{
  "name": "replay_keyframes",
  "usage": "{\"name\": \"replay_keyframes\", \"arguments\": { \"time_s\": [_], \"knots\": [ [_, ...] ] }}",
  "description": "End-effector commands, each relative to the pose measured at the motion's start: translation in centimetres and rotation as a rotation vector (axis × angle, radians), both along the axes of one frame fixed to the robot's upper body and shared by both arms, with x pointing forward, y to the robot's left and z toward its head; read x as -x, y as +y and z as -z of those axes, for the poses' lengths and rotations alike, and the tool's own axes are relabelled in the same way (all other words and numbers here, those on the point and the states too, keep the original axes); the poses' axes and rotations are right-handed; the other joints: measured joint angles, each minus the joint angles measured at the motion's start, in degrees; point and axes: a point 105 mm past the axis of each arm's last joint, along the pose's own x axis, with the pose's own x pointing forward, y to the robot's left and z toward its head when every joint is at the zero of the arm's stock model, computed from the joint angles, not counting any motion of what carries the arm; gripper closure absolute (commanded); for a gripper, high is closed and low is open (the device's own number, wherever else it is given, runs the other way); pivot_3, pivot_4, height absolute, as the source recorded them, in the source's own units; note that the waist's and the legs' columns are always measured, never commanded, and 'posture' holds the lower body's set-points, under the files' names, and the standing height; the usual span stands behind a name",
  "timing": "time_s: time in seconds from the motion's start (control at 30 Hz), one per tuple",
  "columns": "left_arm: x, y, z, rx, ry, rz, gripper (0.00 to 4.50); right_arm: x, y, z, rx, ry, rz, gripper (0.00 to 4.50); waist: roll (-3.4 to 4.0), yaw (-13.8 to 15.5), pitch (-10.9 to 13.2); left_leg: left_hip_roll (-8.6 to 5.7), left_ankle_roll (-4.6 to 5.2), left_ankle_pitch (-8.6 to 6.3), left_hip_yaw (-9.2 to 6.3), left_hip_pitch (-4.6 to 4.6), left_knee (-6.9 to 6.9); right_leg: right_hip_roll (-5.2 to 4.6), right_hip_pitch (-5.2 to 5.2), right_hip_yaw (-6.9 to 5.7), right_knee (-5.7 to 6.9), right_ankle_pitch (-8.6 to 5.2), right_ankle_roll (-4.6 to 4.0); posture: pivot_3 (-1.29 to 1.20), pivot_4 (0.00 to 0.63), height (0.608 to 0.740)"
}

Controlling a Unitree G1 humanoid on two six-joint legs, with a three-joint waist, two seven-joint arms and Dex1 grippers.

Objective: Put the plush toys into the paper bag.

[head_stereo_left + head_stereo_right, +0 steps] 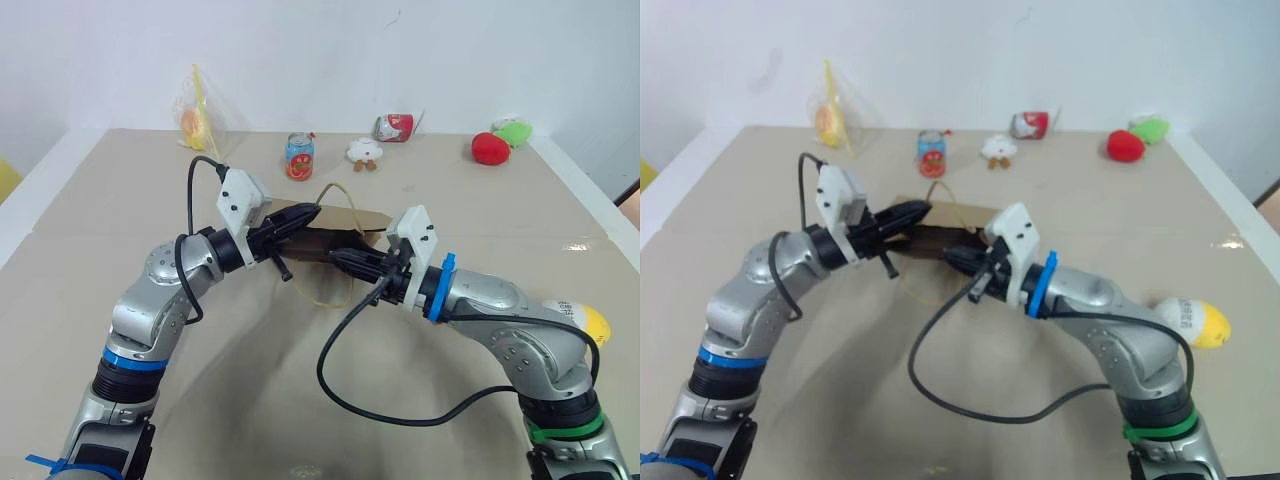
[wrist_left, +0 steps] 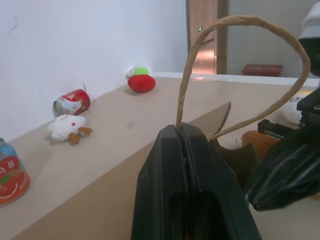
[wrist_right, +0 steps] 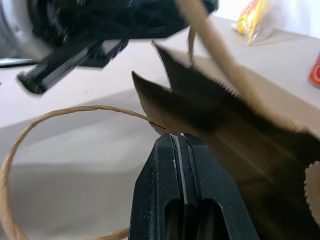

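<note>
The brown paper bag (image 1: 345,222) lies mid-table with its mouth toward me. My left gripper (image 1: 305,215) is shut on the bag's upper rim at the foot of a twisted handle (image 2: 240,20). My right gripper (image 1: 335,258) is shut on the near rim (image 3: 160,107), where the other handle (image 3: 75,111) joins. The two grippers hold the mouth apart. Beyond the serrated rim an orange-brown lump (image 2: 257,142) shows, seemingly a plush toy. The white-and-yellow egg-shaped plush toy (image 1: 585,320) lies on the table behind my right elbow.
Along the far edge stand an orange drink can (image 1: 299,157), a tipped red can (image 1: 393,127), a small white toy with orange feet (image 1: 364,151), a red plush (image 1: 490,148) and a green one (image 1: 514,131). A clear plastic packet (image 1: 196,120) sits far left.
</note>
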Motion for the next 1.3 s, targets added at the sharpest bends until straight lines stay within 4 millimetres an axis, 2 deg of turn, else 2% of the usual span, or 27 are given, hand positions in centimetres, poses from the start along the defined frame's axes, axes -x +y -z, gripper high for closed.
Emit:
{"name": "replay_keyframes", "arguments": {
  "time_s": [0.03,0.3,0.57,0.8,0.97,1.1,1.23,1.3],
  "knots": [
    [0.5,-0.1,-1.4,0.045,-0.037,-0.022,4.50,-1.0,1.1,-0.5,0.003,-0.047,0.055,4.43,0.00,-0.05,0.00,0.00,0.00,0.00,0.02,0.00,0.00,0.00,0.00,0.01,0.00,0.00,0.00,0.00,0.150,0.740],
    [0.0,-0.1,-2.6,0.094,-0.059,-0.068,4.50,-2.1,2.2,1.3,0.083,-0.058,0.107,4.43,0.00,-0.03,0.00,0.00,0.00,0.00,0.03,-0.02,0.00,0.00,-0.03,0.03,0.00,0.00,0.00,0.00,0.150,0.740],
    [0.1,0.3,-4.9,0.159,-0.160,-0.104,4.50,-3.0,2.2,5.3,0.233,-0.004,0.172,4.43,0.00,-0.05,0.00,0.00,0.00,0.00,0.03,-0.02,-0.01,0.01,-0.04,0.03,0.00,0.01,-0.02,0.00,0.150,0.740],
    [-0.5,1.1,-5.0,0.183,-0.179,-0.183,4.50,-3.0,1.7,7.8,0.315,0.001,0.180,4.43,0.00,-0.04,0.00,-0.02,0.00,0.00,0.07,-0.09,0.00,-0.02,-0.09,0.06,-0.01,0.02,-0.01,0.00,0.150,0.740],
    [-0.7,1.4,-5.2,0.191,-0.205,-0.222,4.50,-3.2,1.6,8.5,0.336,-0.016,0.192,4.43,0.00,-0.05,0.00,-0.01,0.00,0.00,0.05,-0.08,-0.01,0.01,-0.09,0.05,-0.01,0.02,-0.01,0.00,0.150,0.740],
    [-0.4,1.3,-4.7,0.180,-0.196,-0.205,4.50,-3.6,1.3,8.3,0.320,-0.034,0.218,4.43,0.00,-0.05,0.00,-0.01,0.00,0.00,0.06,-0.07,0.00,0.00,-0.08,0.05,0.00,0.03,-0.01,0.00,0.150,0.740],
    [1.3,0.5,-3.9,0.169,-0.184,-0.122,4.50,-4.0,1.3,7.9,0.300,-0.041,0.236,4.43,0.00,-0.07,0.00,0.00,0.00,0.00,0.08,-0.06,-0.01,0.01,-0.08,0.08,0.00,0.04,-0.01,0.00,0.150,0.740],
    [2.6,0.2,-4.8,0.217,-0.195,-0.064,4.50,-4.1,1.3,7.7,0.294,-0.041,0.240,4.43,-0.01,-0.06,0.00,0.00,0.00,0.00,0.07,-0.08,-0.01,0.01,-0.10,0.07,0.00,0.04,-0.01,0.00,0.150,0.740]
  ]
}}
